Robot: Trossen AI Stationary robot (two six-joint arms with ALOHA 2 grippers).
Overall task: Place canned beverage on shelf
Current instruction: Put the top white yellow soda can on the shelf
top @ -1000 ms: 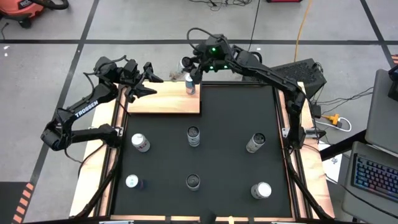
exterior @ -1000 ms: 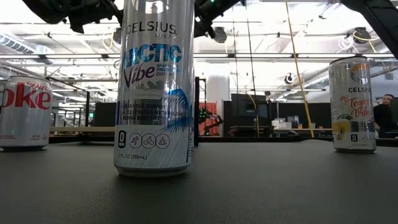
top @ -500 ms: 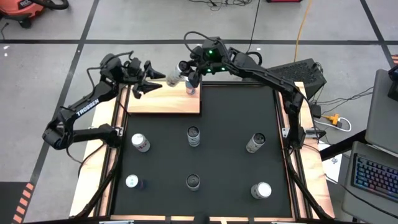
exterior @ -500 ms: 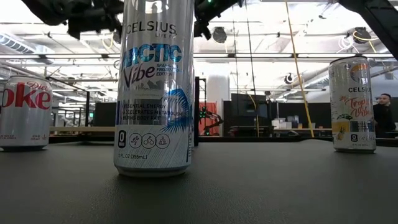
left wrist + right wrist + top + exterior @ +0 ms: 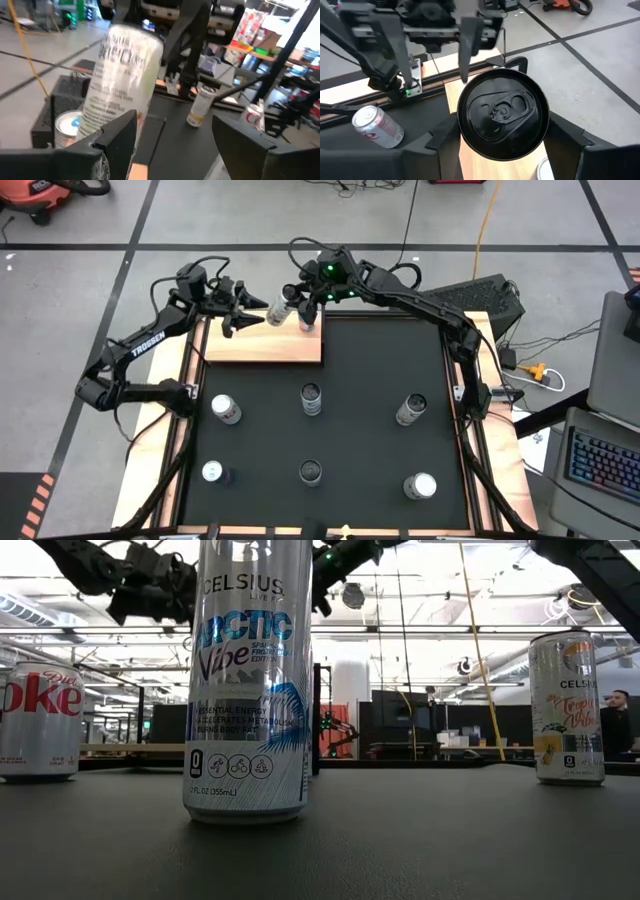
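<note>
A white canned beverage (image 5: 283,307) hangs tilted over the far edge of the shelf (image 5: 262,346), a light-wood board at the mat's far left corner. My right gripper (image 5: 300,295) is shut on it; in the right wrist view its dark top (image 5: 502,115) faces the camera. My left gripper (image 5: 250,316) stands open just left of the can, fingers pointing level at it and touching nothing. In the left wrist view the can (image 5: 125,80) shows blurred beyond the fingers. A second can (image 5: 307,323) stands on the shelf's far right corner. My right gripper pinches the can's round wall (image 5: 461,125) between its two fingers (image 5: 565,132), one on each side. The fingers come from the table's right, slanting down. The can is lifted clear of the shelf and tilted, with its top end toward my wrist and its bottom toward my left gripper.
Several cans stand in two rows on the black mat (image 5: 360,360), among them a tall Celsius can (image 5: 250,680) close to the low camera and a Diet Coke can (image 5: 40,720). Wooden strips edge the mat. A keyboard (image 5: 605,465) lies off the table's right.
My right gripper has carried the can toward the table's left and a little down, nearer my left gripper. My left gripper has gone down and toward the can, and its wrist has turned until the fingers point level at the can.
</note>
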